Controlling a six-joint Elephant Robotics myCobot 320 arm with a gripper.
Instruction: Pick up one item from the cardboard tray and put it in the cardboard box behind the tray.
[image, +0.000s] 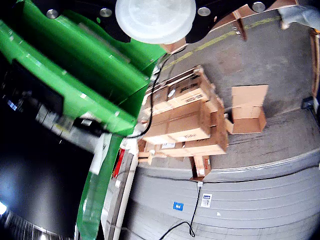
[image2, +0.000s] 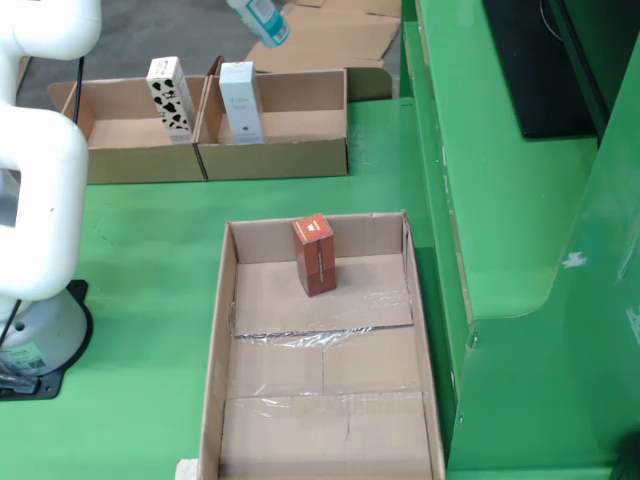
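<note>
In the fixed view the cardboard tray (image2: 218, 340) lies on the green table with one red-brown box (image2: 315, 255) standing upright in its far part. Behind it are two open cardboard boxes. The left box (image2: 130, 165) holds a black-and-white spotted carton (image2: 168, 97). The right box (image2: 290, 160) holds a white carton (image2: 240, 100). A blurred pale blue-white object (image2: 262, 20) hangs in the air at the top edge, above the far side of the right box. In the gripper view a white round disc (image: 155, 19) under a black flange fills the top; nothing shows whether it holds anything.
The white arm (image2: 35, 150) and its base (image2: 40, 340) stand at the left of the fixed view. A raised green ledge (image2: 500, 200) runs along the right of the tray. The gripper view looks sideways at green panels (image: 90, 65) and stacked cardboard boxes (image: 185, 120) on a grey floor.
</note>
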